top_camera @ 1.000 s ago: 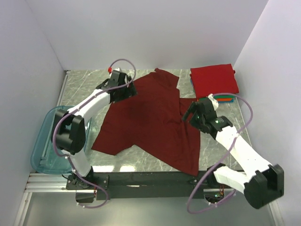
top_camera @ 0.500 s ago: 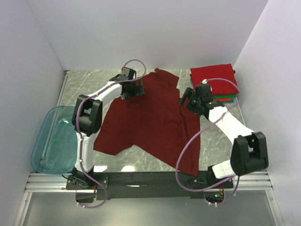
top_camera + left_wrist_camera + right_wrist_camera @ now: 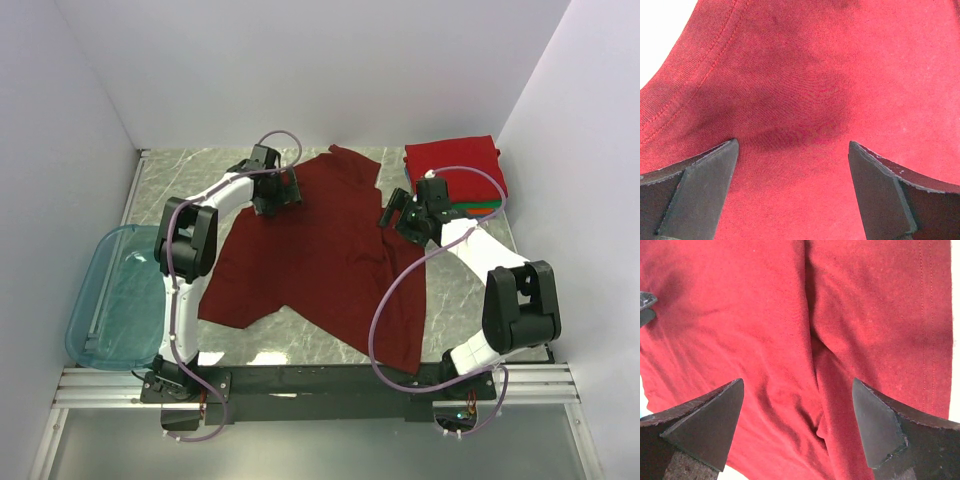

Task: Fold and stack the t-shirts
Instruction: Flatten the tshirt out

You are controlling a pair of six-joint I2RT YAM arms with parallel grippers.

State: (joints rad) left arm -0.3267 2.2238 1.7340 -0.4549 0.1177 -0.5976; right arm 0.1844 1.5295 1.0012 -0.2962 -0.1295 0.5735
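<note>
A dark maroon t-shirt (image 3: 320, 255) lies spread and crumpled across the middle of the marble table. At the back right sits a stack of folded t-shirts (image 3: 455, 170), bright red on top, with green, orange and blue edges showing beneath. My left gripper (image 3: 290, 192) hovers over the maroon shirt's upper left part, open, with only cloth (image 3: 805, 100) between its fingers (image 3: 705, 185). My right gripper (image 3: 388, 215) is at the shirt's right edge, open above a fold (image 3: 815, 365) of the cloth, fingers (image 3: 880, 420) wide apart.
A translucent teal plastic bin (image 3: 115, 300) hangs off the table's left edge. White walls close in the back and both sides. Bare marble (image 3: 180, 170) shows at the back left, and a black rail (image 3: 320, 380) runs along the front.
Both arms have moved a little over the shirt. The left gripper moved right onto the shirt's upper left; the right gripper moved up to the shirt's right edge. The shirt shifted slightly.
</note>
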